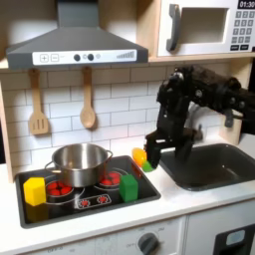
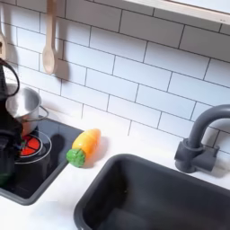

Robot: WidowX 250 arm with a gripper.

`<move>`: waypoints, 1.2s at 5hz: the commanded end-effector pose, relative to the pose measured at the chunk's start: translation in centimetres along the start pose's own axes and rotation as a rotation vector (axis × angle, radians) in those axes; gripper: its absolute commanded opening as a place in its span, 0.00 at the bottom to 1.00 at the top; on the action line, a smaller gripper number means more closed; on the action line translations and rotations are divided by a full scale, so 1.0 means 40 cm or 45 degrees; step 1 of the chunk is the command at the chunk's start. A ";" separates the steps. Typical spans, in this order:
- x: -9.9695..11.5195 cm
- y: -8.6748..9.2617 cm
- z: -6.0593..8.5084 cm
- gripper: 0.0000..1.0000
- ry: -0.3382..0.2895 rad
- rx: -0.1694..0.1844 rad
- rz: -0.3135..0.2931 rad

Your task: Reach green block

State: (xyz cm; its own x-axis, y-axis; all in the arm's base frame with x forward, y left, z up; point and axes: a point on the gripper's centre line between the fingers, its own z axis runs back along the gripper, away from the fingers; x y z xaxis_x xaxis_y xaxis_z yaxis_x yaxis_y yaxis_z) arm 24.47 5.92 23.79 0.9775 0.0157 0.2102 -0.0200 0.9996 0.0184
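In the first exterior view the green block (image 1: 129, 186) stands upright on the front right corner of the black stove top (image 1: 100, 199), right of the steel pot (image 1: 80, 159). My gripper (image 1: 156, 145) hangs from the black arm reaching in from the first exterior view's right. It is above and to the right of the block, just off the stove edge and close beside the carrot toy (image 1: 142, 157). Its fingers look spread, with nothing between them.
A yellow block (image 1: 35, 189) sits at the stove's front left. The dark sink (image 1: 214, 167) lies to the right of the gripper. In the second exterior view the carrot toy (image 2: 84, 146) lies between stove (image 2: 31, 166) and sink (image 2: 162, 198), left of a grey faucet (image 2: 193, 144).
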 end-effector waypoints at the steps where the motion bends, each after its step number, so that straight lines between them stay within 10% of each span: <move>1: 0.050 0.033 -0.027 1.00 -0.010 0.028 0.037; 6: 0.132 0.095 -0.151 1.00 0.065 0.073 0.068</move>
State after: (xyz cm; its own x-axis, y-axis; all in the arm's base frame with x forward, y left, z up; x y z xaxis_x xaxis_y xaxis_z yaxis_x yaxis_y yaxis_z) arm 30.83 9.85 19.20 0.9837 0.0677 0.1668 -0.0795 0.9947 0.0651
